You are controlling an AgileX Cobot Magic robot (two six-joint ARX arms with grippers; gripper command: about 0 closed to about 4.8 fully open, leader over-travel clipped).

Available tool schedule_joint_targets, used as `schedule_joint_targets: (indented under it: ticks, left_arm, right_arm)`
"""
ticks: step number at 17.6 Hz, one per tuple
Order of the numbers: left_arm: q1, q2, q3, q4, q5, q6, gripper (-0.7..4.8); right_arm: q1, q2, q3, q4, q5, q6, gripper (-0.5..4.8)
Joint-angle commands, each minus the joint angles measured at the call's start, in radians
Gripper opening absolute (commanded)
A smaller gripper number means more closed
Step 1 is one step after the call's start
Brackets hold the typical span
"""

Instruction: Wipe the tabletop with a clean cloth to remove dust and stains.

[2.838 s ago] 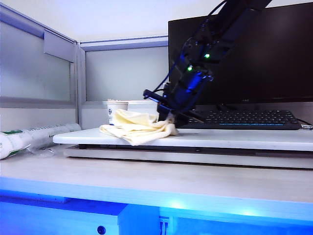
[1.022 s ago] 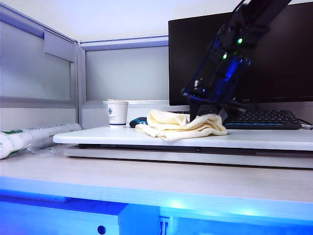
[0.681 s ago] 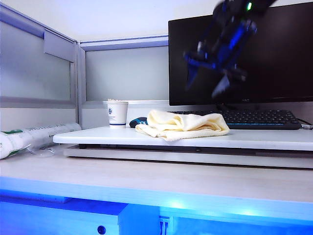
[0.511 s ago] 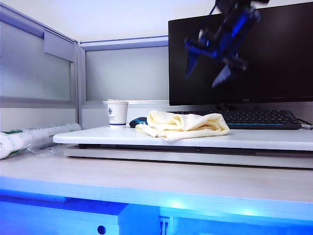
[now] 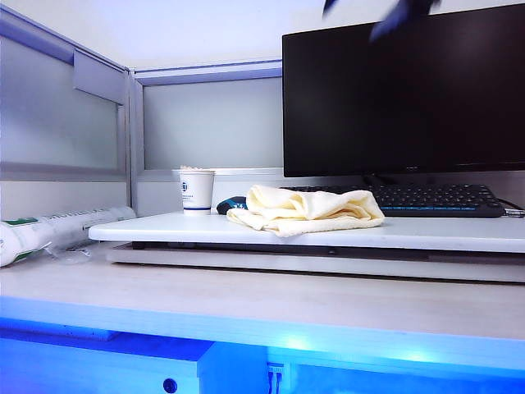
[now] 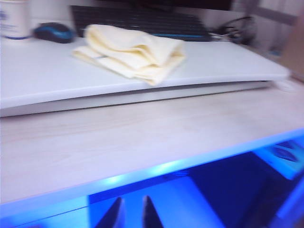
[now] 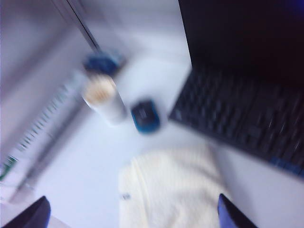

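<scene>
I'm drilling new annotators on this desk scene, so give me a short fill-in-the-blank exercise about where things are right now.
1. The cloth lies bunched on the white ____, held by neither pincer.
2. The right pincer is lifted high above the cloth with its jaws ____.
3. The paper cup stands beside the blue computer ____.
4. Behind the cloth, in front of the monitor, sits a black ____.

Missing words: tabletop; open; mouse; keyboard
</scene>
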Motion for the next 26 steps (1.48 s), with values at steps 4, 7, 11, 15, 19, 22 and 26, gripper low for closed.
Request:
schedule_joint_targets:
  ticks: [4, 7, 11, 15, 19, 22, 26]
  left_arm:
    - [0.001, 0.000, 0.000, 0.002, -0.202, 0.004, 0.62]
    - [0.001, 0.000, 0.000, 0.002, -0.291, 0.004, 0.62]
    - [0.001, 0.000, 0.000, 0.002, -0.374, 0.003, 0.62]
    - [0.001, 0.000, 0.000, 0.002, -0.374, 0.004, 0.62]
    - [0.001, 0.000, 0.000, 0.001, -0.466, 0.004, 0.62]
    - [0.001, 0.000, 0.000, -0.067, -0.571, 0.038, 0.54]
    - [0.001, 0.000, 0.000, -0.067, -0.571, 0.089, 0.46]
  right_arm:
    - [0.000, -0.186, 0.000, -0.044, 0.046, -0.133, 2.24]
    - [-0.005, -0.260, -0.002, -0.085, 0.058, -0.173, 1.20]
    - [-0.031, -0.361, -0.041, -0.146, 0.079, -0.205, -0.08]
    - [-0.049, -0.608, -0.351, -0.084, 0.176, -0.196, -0.08]
    - [-0.053, -0.973, -0.756, -0.039, 0.279, -0.134, -0.08]
    - [-0.053, -1.561, -1.400, -0.023, 0.342, -0.048, -0.09]
    - [-0.054, -1.583, -1.688, 0.284, 0.343, -0.036, -0.08]
